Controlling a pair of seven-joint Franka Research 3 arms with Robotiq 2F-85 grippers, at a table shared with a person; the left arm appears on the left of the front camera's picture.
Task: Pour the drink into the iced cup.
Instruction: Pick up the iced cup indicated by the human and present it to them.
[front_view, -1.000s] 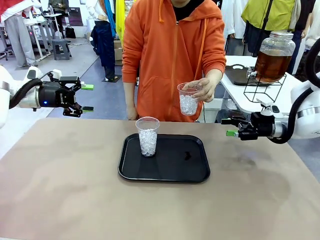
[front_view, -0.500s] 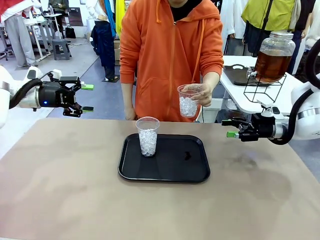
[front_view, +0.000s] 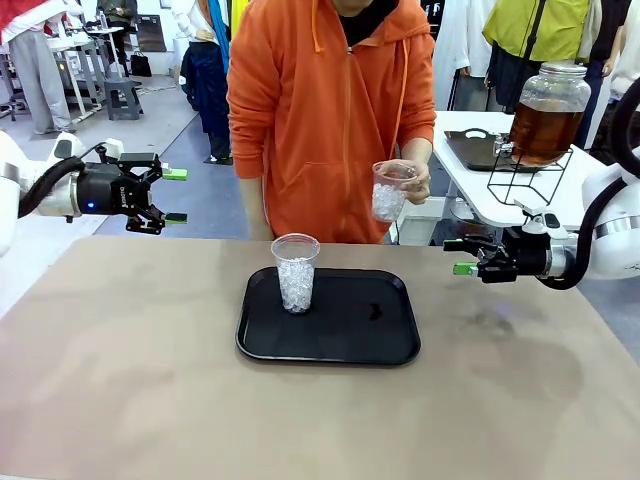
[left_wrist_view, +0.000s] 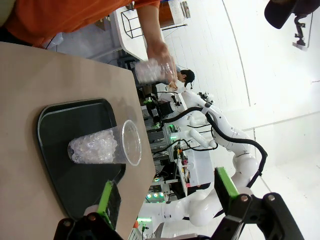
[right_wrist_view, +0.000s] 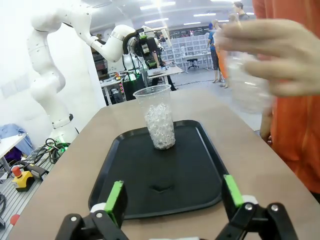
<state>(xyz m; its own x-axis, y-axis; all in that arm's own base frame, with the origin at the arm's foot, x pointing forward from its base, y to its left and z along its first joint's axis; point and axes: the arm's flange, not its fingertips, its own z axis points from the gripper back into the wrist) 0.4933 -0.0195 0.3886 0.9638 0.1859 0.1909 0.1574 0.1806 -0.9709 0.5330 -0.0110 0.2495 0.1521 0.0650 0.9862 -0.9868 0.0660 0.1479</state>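
We record: table (front_view: 120, 380) bare either side of the tray (front_view: 375, 345), iced cup (front_view: 295, 272) blocking its left end, right end free.

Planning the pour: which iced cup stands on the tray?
The free-standing cup at the black tray's left end; the other cup is up in the person's hand.

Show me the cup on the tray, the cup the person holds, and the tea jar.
cup on the tray (front_view: 296, 285), front view, ice-filled lower half
cup the person holds (front_view: 386, 203), front view, ice-filled bottom
tea jar (front_view: 545, 128), front view, amber liquid behind glass

1 iced cup (front_view: 295, 272) left on tray (front_view: 372, 340) — person (front_view: 330, 120) behind
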